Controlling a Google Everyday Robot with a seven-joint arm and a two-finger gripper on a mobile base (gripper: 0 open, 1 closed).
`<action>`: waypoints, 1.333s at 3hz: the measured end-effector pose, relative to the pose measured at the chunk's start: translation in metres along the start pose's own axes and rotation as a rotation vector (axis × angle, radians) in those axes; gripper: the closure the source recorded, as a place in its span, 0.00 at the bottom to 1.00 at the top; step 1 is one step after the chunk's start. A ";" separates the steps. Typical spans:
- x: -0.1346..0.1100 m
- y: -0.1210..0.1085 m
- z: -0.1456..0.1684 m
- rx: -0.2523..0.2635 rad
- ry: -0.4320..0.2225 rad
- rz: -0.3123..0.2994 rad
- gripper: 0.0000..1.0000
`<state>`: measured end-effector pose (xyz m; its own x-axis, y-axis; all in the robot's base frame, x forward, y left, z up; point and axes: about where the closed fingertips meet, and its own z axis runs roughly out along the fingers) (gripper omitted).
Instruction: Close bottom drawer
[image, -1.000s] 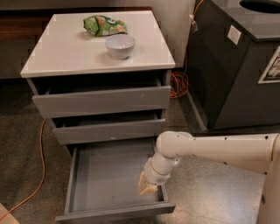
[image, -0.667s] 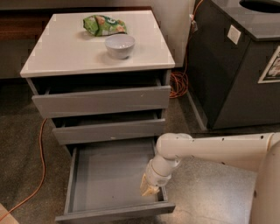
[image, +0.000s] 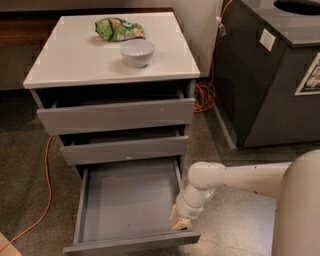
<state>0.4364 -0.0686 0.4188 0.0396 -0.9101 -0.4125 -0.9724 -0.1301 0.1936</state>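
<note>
Dropping gripper (image: 179, 220) lower and fwd vs 1 s ago, into front-right corner of bottom drawer (image: 127, 200), fingers pressing together, gripping nothing. Still leaving it fully pulled out; prob. lining up for push, closing not yet starting

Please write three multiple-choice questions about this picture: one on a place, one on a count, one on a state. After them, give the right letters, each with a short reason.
1. Where is the gripper?
A. Raised high over the cabinet.
B. At the right front corner of the bottom drawer.
C. Far to the cabinet's left.

2. How many drawers has the cabinet?
A. Two.
B. Four.
C. Three.

3. How does the bottom drawer stand?
A. Pulled far out.
B. Fully shut.
C. Taken out of the cabinet.

Answers: 1 B, it sits low at that corner. 2 C, three grey fronts are stacked. 3 A, its tray floor shows in front of the other two.
</note>
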 end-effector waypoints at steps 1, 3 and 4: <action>0.026 -0.002 0.023 0.001 -0.053 -0.020 1.00; 0.082 -0.004 0.092 -0.038 -0.131 -0.042 1.00; 0.096 -0.004 0.119 -0.048 -0.170 -0.046 1.00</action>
<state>0.4171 -0.1082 0.2726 0.0406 -0.8234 -0.5660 -0.9581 -0.1928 0.2117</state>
